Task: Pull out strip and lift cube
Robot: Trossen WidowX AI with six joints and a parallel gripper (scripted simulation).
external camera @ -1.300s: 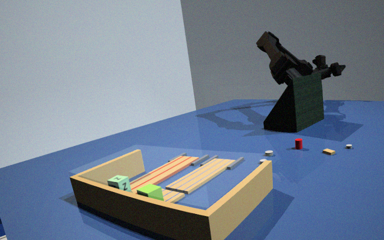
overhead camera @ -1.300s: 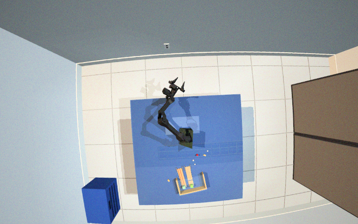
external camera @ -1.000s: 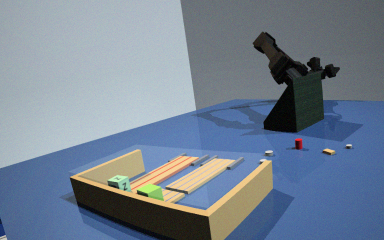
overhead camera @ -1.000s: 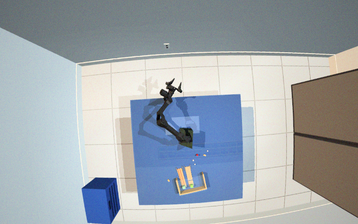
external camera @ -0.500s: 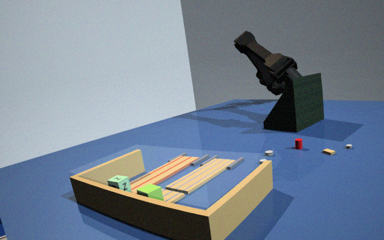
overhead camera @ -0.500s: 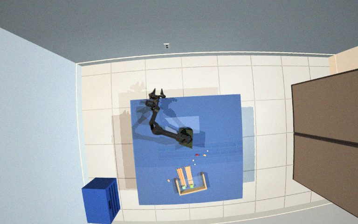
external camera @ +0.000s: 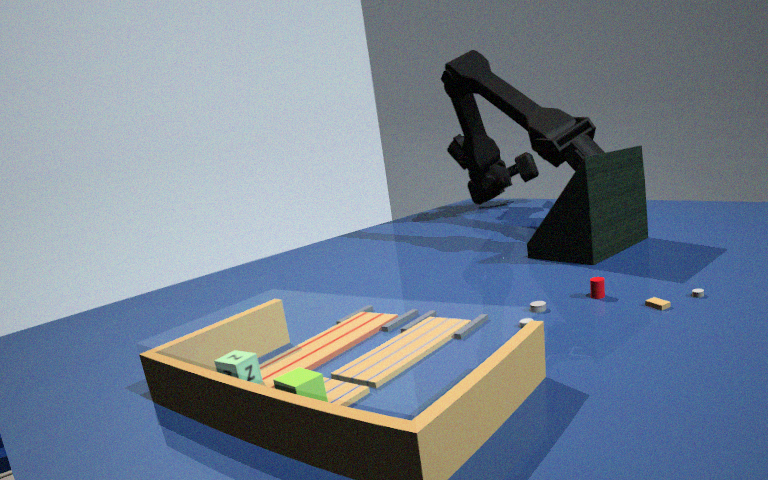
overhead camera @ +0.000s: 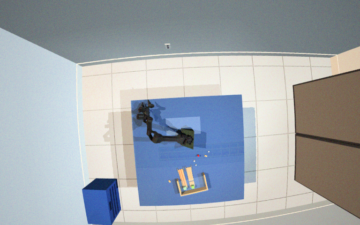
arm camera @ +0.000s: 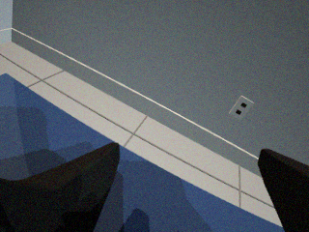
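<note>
A tan open-fronted tray (external camera: 475,390) (overhead camera: 193,191) holds two wooden strips. The red-lined strip (external camera: 334,338) (overhead camera: 181,175) runs in one piece and carries a pale green cube marked "Z" (external camera: 238,365) (overhead camera: 184,188) at its tray end. The blue-lined strip (external camera: 399,349) (overhead camera: 189,173) has a gap; its short cut-off piece bears a plain bright green cube (external camera: 300,383) (overhead camera: 192,187). My gripper (overhead camera: 146,103) (external camera: 485,194) (arm camera: 191,154) is open and empty, far from the tray, low over the table's far corner, facing the wall.
The arm stands on a dark green pedestal (external camera: 606,209) (overhead camera: 190,131). A red cylinder (external camera: 596,287) (overhead camera: 197,155), a tan block (external camera: 657,303) (overhead camera: 205,155) and grey discs (external camera: 538,306) (external camera: 697,292) lie between pedestal and tray. A blue cabinet (overhead camera: 102,198) stands off the table.
</note>
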